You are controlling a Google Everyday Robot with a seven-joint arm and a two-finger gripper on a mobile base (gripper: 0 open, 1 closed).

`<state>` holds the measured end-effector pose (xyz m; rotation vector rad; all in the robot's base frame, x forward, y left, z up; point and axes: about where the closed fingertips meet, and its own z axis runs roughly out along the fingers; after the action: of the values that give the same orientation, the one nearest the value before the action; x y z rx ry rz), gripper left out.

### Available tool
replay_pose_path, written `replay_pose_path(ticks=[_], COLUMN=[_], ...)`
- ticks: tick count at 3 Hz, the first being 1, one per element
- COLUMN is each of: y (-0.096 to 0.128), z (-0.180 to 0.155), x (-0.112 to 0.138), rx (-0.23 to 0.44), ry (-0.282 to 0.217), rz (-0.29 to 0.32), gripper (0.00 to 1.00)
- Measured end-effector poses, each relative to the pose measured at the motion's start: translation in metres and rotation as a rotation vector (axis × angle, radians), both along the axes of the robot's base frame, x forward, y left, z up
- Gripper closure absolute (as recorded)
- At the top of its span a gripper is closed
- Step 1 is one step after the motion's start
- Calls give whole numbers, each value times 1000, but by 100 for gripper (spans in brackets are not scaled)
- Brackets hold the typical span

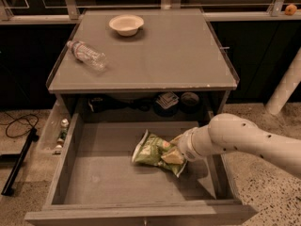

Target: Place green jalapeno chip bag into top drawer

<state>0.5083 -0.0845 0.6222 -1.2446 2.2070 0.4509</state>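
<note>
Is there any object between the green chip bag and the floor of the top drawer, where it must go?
Nothing visible does. The green jalapeno chip bag is inside the open top drawer, with the claw at its right end. The water bottle and bowl are up on the cabinet top.

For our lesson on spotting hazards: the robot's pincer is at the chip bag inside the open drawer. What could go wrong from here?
1. The pincer sits at the right end of the green jalapeno chip bag; pulling away might drag the bag along.
2. The arm crosses the top drawer at its right wall; a careless withdrawal could knock that wall.
</note>
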Motion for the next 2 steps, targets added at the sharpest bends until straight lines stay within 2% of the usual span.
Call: replay_pose_path(ticks=[1, 2], y=[0, 0], z=[0, 0], x=[0, 0], rx=[0, 0], ry=[0, 0], rz=[0, 0], gripper=[12, 0])
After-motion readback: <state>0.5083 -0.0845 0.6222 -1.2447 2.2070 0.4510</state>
